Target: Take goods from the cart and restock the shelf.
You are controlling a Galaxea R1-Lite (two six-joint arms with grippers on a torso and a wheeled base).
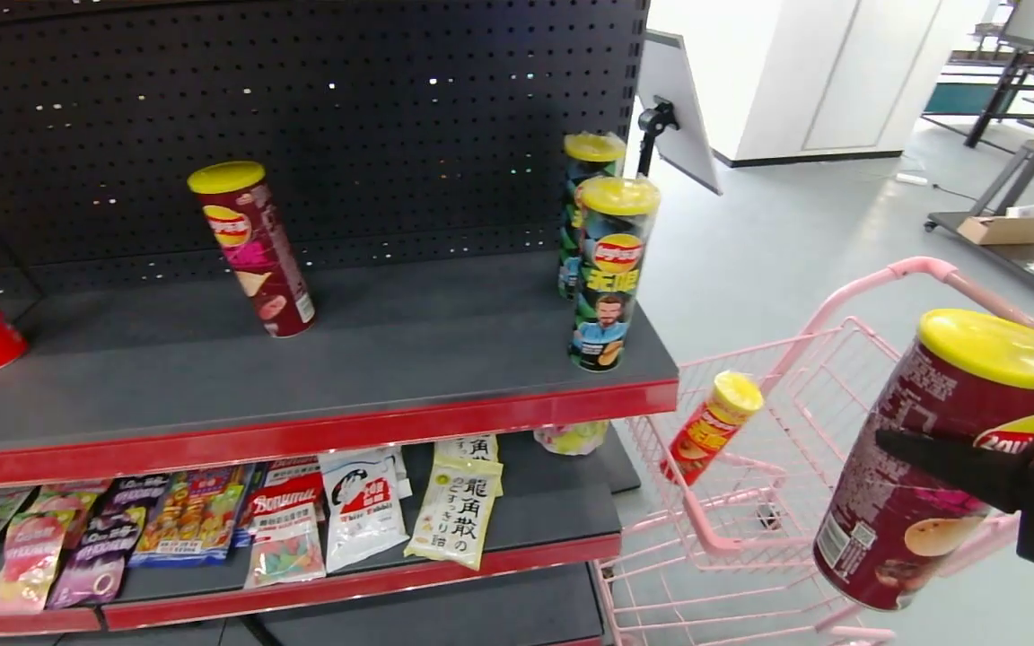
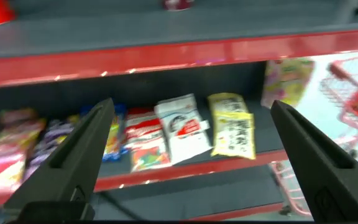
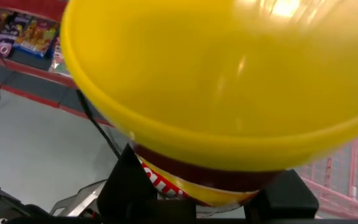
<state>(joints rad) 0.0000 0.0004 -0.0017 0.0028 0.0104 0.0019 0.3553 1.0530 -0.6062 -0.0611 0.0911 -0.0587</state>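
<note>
Can [image 1: 894, 529] is hanging tilted above cart [image 1: 849, 296], right claw [image 1: 975, 471] pinching it; shelf [image 1: 436, 350] middle is lying bare; left claw [image 2: 192, 104] is gaping.

Cans [image 1: 257, 251] on upper shelf [image 1: 436, 359], packets [image 1: 364, 516] on shelf below [image 1: 562, 511], cart [image 1: 916, 266] right of shelves, lone can [image 1: 710, 426] inside cart

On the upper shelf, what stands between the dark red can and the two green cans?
Nothing. In the head view, the grey shelf board between the dark red can and the green cans is bare.
</note>
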